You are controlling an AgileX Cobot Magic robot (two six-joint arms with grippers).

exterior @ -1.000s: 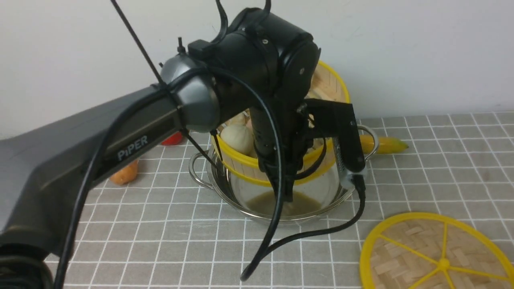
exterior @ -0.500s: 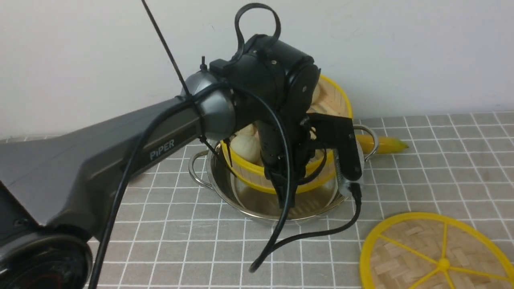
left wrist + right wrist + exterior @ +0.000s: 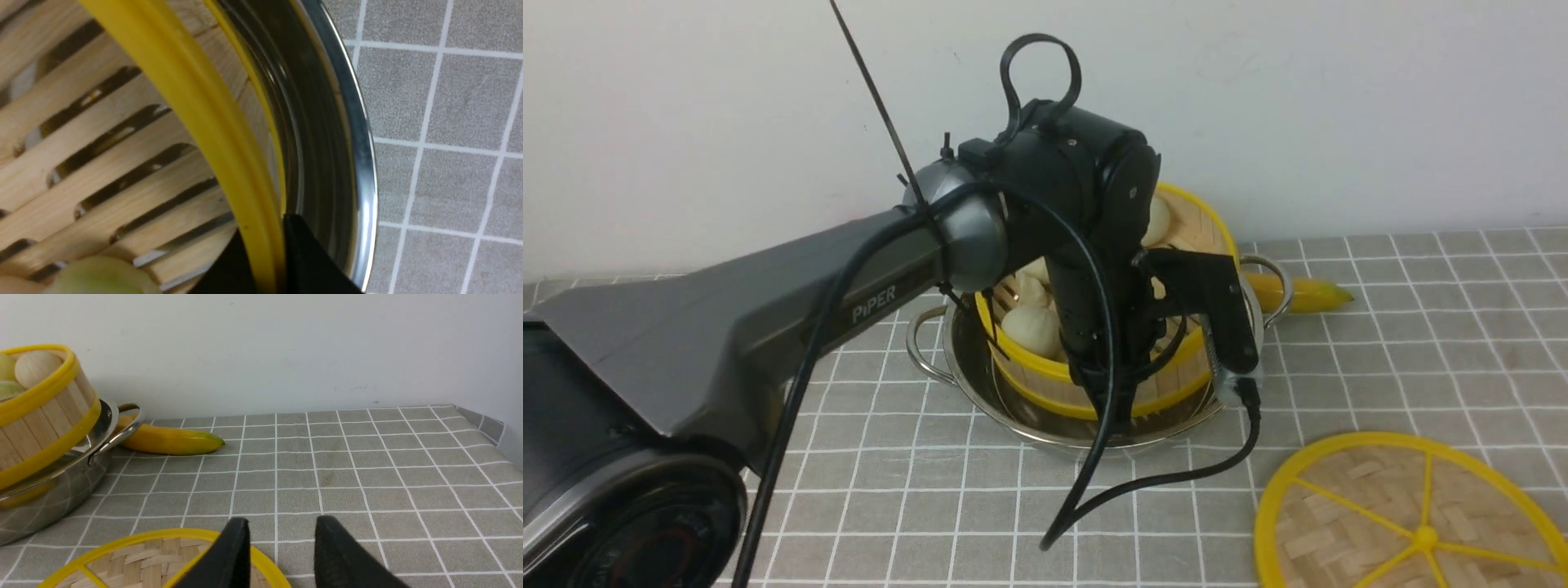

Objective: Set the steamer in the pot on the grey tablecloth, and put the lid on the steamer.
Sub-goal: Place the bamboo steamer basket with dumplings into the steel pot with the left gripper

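On grey tablecloth (image 3: 1421, 327), 1 pot (image 3: 976, 380), 1 lid (image 3: 1380, 523), left fingers (image 3: 304, 261) gripping 1 steamer (image 3: 1045, 390), right fingers (image 3: 343, 559) apart.

A yellow banana (image 3: 1303, 294) lies flat close to the plain white wall (image 3: 1380, 106), its greenish tip pointing to the right. Several pale, round bun-like pieces (image 3: 1027, 328) sit heaped together; one of them (image 3: 102, 277) looks faintly green in the left wrist view.

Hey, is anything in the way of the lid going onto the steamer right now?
Yes. The left gripper is shut on the near rim of the steamer, and its arm hangs over the open top. The lid lies apart on the grey tablecloth.
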